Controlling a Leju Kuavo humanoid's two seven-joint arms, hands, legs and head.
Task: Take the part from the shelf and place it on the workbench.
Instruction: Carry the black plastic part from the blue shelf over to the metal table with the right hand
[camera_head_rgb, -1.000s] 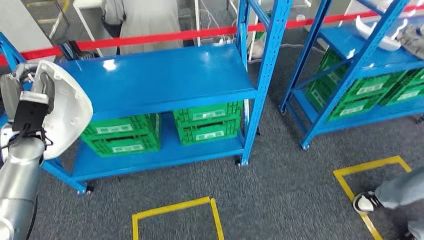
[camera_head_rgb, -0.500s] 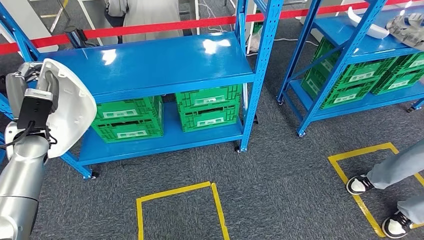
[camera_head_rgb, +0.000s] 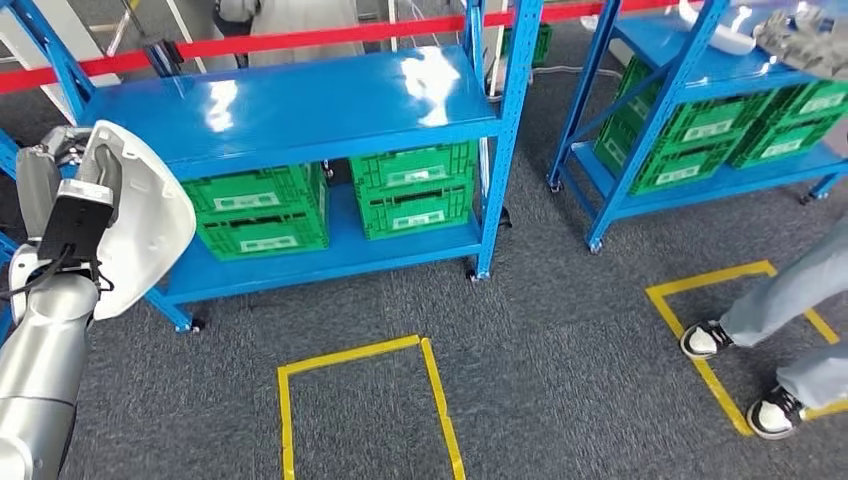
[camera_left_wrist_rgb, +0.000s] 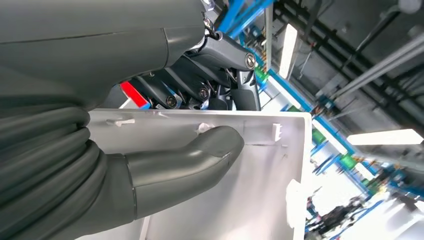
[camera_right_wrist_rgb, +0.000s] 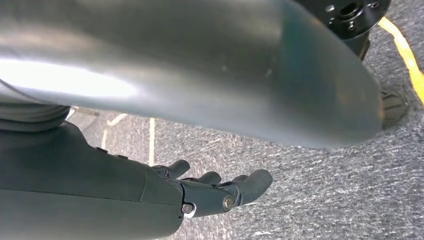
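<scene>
The part (camera_head_rgb: 140, 225) is a large white curved plastic shell, held upright at the left of the head view. My left hand (camera_head_rgb: 62, 195) grips its edge in front of the left end of the blue shelf (camera_head_rgb: 300, 105). In the left wrist view the grey thumb (camera_left_wrist_rgb: 192, 155) presses on the shell's inner face (camera_left_wrist_rgb: 250, 190), with the dark fingers behind its rim. My right hand (camera_right_wrist_rgb: 220, 192) hangs over the grey carpet with its fingers apart and nothing in it.
Green crates (camera_head_rgb: 265, 215) stand on the shelf's lower board. A second blue shelf (camera_head_rgb: 690, 75) at the right holds more crates and another white part (camera_head_rgb: 720, 38). A person's legs and shoes (camera_head_rgb: 775, 320) stand by a yellow floor square (camera_head_rgb: 700, 290). Red tape (camera_head_rgb: 300, 38) runs behind.
The camera has shifted, so both shelves sit a little differently in the picture. The person's feet have come further into view at the right. My left hand still holds the shell.
</scene>
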